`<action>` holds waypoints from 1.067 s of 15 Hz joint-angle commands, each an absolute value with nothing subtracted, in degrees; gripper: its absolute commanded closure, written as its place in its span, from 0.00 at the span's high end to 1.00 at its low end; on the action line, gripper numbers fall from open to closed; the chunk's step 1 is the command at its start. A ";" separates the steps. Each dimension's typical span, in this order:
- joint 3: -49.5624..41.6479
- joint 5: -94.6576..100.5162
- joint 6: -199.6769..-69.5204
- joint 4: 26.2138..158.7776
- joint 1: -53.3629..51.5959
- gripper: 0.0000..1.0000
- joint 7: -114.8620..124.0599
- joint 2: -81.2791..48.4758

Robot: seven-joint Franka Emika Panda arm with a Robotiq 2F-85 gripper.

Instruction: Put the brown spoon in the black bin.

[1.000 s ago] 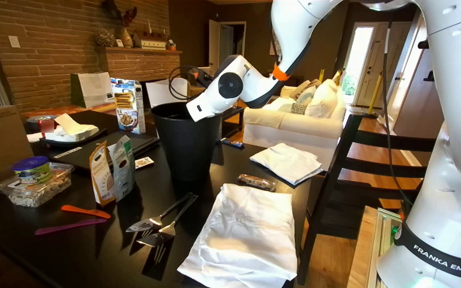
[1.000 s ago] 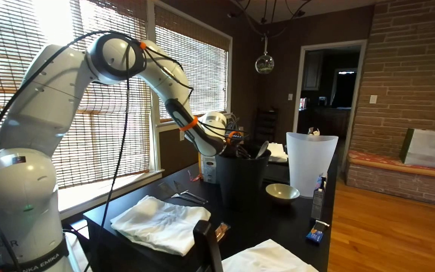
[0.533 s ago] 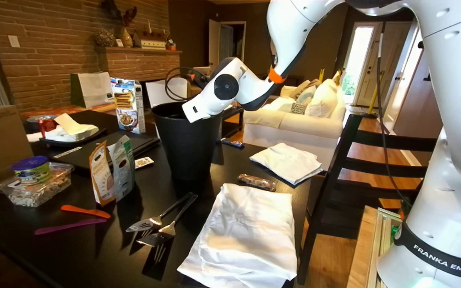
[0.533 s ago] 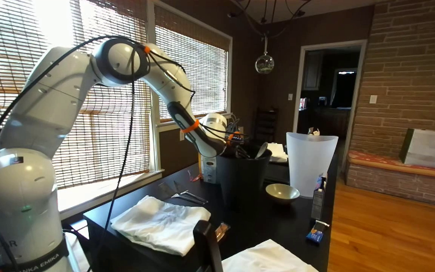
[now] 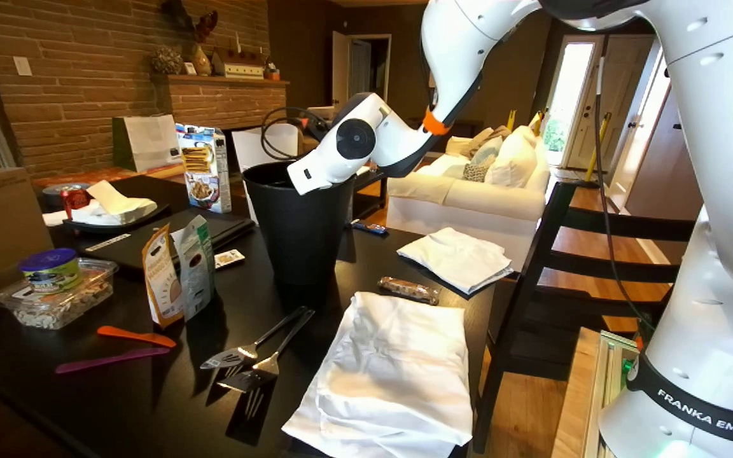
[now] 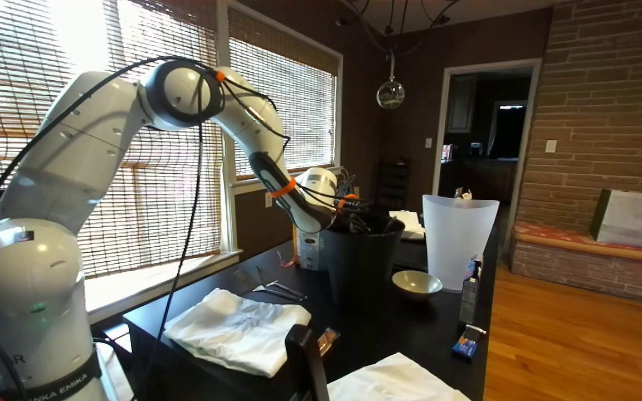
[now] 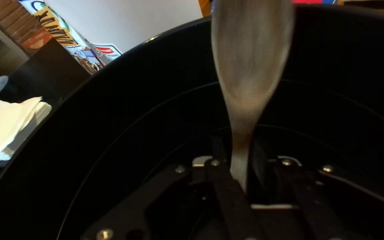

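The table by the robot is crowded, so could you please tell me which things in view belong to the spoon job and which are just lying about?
Belongs to the job:
brown spoon
black bin
gripper

Just lying about:
two metal utensils
orange utensil
purple utensil
food box
small bowl
wrapped bar
two folded white cloths

Backlit woven blinds (image 6: 159, 184) hang beside one edge of the dark bench (image 6: 377, 328), while past the opposite edge lie wooden floor (image 6: 566, 340) and a cream sofa (image 5: 443, 207).
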State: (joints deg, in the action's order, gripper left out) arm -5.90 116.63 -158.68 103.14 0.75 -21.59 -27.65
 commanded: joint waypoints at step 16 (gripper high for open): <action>-4.59 107.82 -157.95 97.64 1.93 1.00 -26.60 -27.98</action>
State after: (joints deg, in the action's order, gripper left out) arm -5.76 110.26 -157.35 99.45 0.78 -24.60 -28.54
